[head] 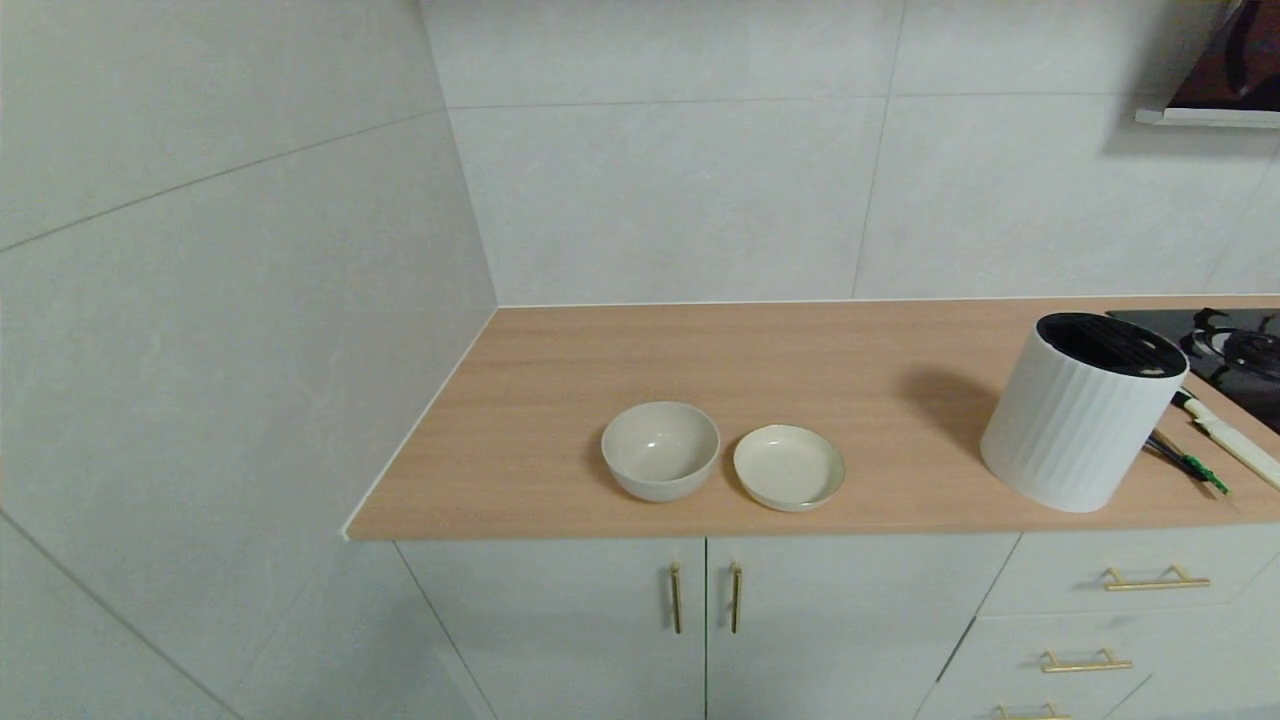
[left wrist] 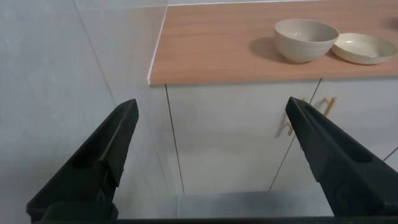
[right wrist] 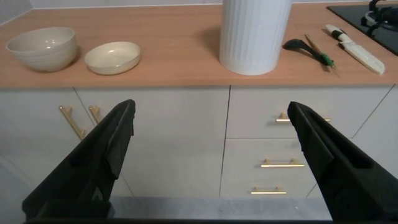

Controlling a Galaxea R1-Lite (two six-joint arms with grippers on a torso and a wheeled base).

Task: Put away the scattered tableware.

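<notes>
Worktop (head: 800, 360): wood-grain, set into a tiled corner. Near the front edge, a cream bowl (head: 660, 450) stands upright, with a shallow cream dish (head: 788, 467) just beside it on the right. Well to the right is a white ribbed holder (head: 1085, 410), upright, with a black slotted top. Past the holder, lying flat: black spoon (right wrist: 301, 45), green-tipped chopsticks (head: 1190, 462), cream knife (head: 1235, 440). Black hob (head: 1235, 345) at the far right rear.

One bowl (head: 660, 450), one shallow dish (head: 789, 467), one ribbed white holder (head: 1075, 420), one knife (head: 1232, 441), one black spoon (right wrist: 296, 45).
</notes>
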